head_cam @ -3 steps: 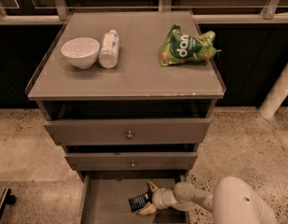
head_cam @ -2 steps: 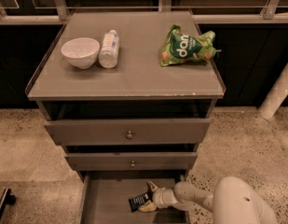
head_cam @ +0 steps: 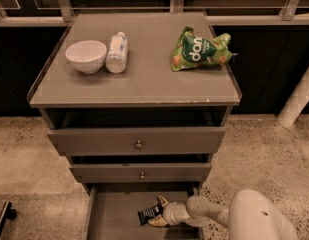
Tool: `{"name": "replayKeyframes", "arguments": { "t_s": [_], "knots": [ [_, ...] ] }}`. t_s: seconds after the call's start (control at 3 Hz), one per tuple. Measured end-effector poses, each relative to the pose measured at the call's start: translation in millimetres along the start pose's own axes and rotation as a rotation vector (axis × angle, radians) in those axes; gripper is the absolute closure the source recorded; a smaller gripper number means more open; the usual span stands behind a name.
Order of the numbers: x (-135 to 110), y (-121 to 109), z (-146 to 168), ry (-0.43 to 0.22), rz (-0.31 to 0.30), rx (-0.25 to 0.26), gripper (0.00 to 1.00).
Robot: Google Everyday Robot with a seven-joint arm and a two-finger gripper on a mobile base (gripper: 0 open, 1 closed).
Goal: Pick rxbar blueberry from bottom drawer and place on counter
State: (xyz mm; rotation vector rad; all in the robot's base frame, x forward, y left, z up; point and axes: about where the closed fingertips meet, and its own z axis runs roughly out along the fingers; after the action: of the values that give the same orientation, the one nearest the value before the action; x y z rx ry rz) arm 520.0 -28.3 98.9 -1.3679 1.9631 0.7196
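Clasping the rxbar blueberry (head_cam: pixel 149 214) inside the near bottom drawer (head_cam: pixel 114 217), your gripper (head_cam: pixel 159 211) is not yet lifting it to the counter (head_cam: pixel 144 79).

I see mostly grey-brown here
Cream gripper (head_cam: pixel 158 211) down in the grey-brown bottom drawer (head_cam: pixel 114 219), by the navy, white-lettered rxbar blueberry (head_cam: pixel 148 214).

tool (head_cam: pixel 159 212) in bottom drawer (head_cam: pixel 114 219), barely moved, rxbar blueberry (head_cam: pixel 150 214) with it
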Motion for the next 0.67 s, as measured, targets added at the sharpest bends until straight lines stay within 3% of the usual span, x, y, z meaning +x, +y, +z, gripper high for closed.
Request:
{"name": "replayKeyframes", "arguments": {
  "t_s": [0.33, 0.67],
  "knots": [
    [0.0, 0.0, 0.0, 0.0, 0.0, 0.0, 1.0],
    [0.0, 0.1, 0.1, 0.0, 0.0, 0.0, 1.0]
  ]
}}
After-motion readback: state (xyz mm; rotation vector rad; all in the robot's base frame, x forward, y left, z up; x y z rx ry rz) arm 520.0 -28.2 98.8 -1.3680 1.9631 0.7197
